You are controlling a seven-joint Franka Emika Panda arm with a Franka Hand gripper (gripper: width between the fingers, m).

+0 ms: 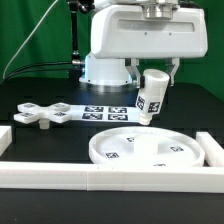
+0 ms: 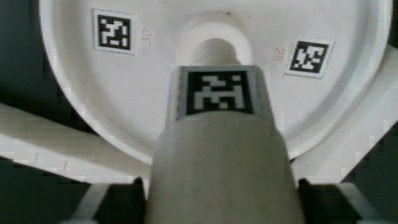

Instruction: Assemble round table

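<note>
One short thick post (image 1: 151, 97) hangs tilted in the gripper (image 1: 155, 73), whose fingers are closed on its upper end. It sits above the rimmed round disc (image 1: 165, 142), which lies on the black surface (image 1: 40, 140). Well apart, to the exterior view's left, lies the four-armed cross piece (image 1: 45, 113).

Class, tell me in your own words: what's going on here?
The arm's tool is shut on the short post, holding it tilted in the air above the round disc, which lies flat on the table. The wrist view looks down the post onto the disc beneath it. The cross piece lies apart at the exterior view's left. Nothing looks joined yet.
</note>
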